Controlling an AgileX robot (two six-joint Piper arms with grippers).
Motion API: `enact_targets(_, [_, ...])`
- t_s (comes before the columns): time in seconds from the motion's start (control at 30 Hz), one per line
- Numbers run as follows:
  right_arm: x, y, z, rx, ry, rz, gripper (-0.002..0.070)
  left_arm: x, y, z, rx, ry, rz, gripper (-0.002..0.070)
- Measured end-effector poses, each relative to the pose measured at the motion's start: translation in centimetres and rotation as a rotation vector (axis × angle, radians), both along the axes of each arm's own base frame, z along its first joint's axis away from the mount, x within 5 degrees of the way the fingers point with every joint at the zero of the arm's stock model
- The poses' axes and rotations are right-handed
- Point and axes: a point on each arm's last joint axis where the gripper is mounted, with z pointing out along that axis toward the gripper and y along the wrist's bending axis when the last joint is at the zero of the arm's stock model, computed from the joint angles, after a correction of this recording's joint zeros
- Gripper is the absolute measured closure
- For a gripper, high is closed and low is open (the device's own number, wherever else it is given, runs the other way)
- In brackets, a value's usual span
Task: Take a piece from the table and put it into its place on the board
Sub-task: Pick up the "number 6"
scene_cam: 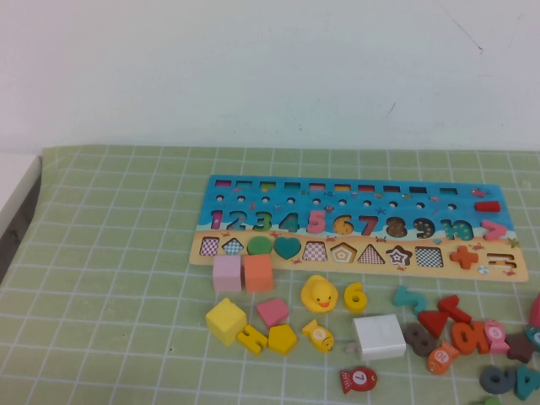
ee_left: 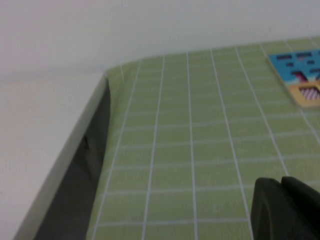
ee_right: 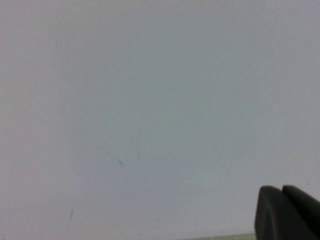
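Both grippers, left (ee_left: 280,187) and right (ee_right: 281,192), show only closed jaws at frame corners, holding nothing.

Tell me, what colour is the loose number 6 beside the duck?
Yellow: the piece, clearest in the high view.

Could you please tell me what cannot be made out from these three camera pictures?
- High view: neither arm shows; loose pieces at the right edge are cut off.
- Left wrist view: left gripper cut by the corner; long blue-and-tan wooden puzzle board mostly out of frame.
- Right wrist view: right gripper faces blank wall; table hidden.
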Motion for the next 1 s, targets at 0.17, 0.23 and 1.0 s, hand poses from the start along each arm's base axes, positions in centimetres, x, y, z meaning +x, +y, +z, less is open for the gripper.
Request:
enact_targets(0.17, [-0.4,0.5,2.0,-0.090,0.094,0.026,0.0679,-0.1,0.0,-0.7,-0.002,0.080,-0.004,0.0677])
enact_targets(0.23, [-0.8,0.7,3.1,-0.103,0.127,0.037,0.0677,-0.1,0.0,-0.7,-0.005,0.077,-0.004,0.0677])
enact_targets(1.0, [9.3,3.0,14.2,-0.043,0.934,0.491,0.0678,-0.2,-0.1,-1.1,-0.005,0.120,-0.007,0.0678])
